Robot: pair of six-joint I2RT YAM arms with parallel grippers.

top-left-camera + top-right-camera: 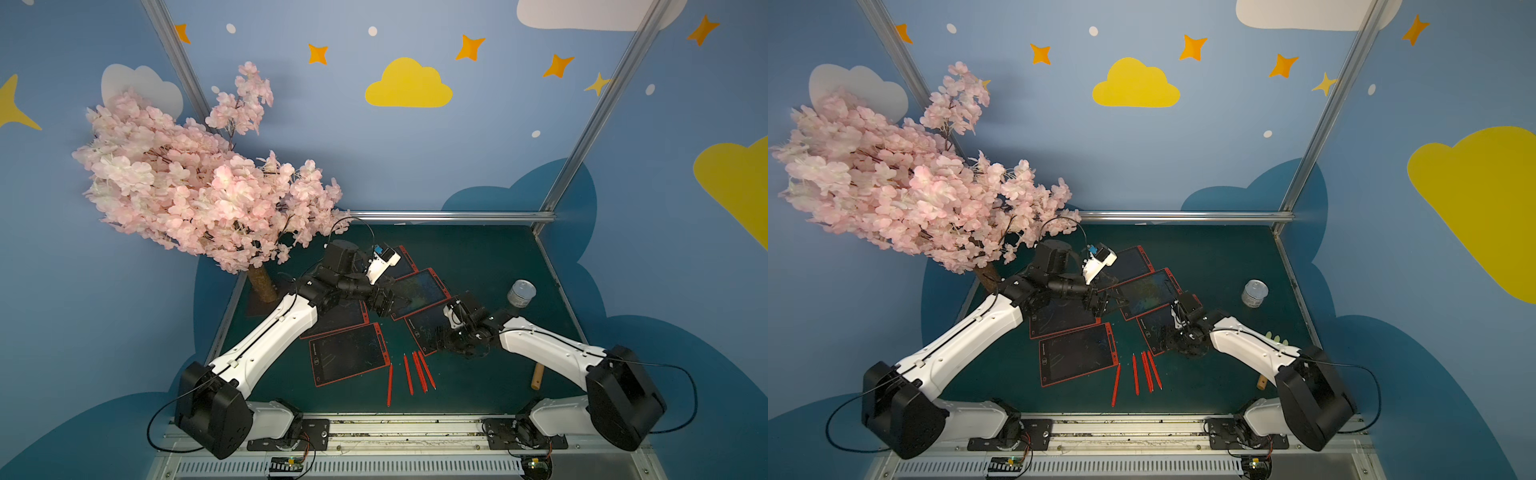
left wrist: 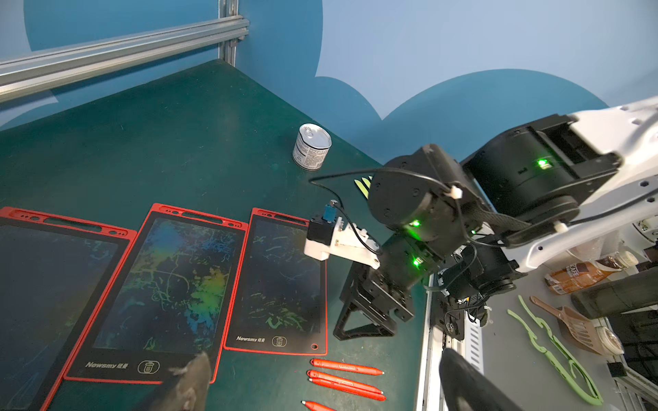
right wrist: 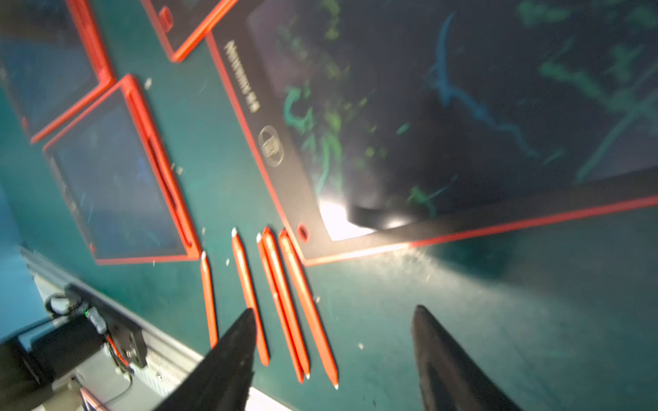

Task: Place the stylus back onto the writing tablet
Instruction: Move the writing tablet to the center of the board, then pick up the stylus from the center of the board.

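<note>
Five red styluses (image 3: 245, 281) with pale tips lie side by side on the green table (image 3: 498, 320), just off the near corner of the green-scribbled tablet (image 3: 463, 106); two touch along their length. The right gripper (image 3: 334, 311) hangs over that tablet's near edge, jaws apart and empty. Four more red-framed tablets (image 1: 348, 353) fan out beside it, and the left gripper (image 1: 388, 301) hovers at the neighbouring one's edge, jaws wide, holding nothing. A tin can (image 1: 520, 293) stands beyond the tablet; something green and a wooden handle lie between it and the front rail (image 1: 415, 428)
</note>
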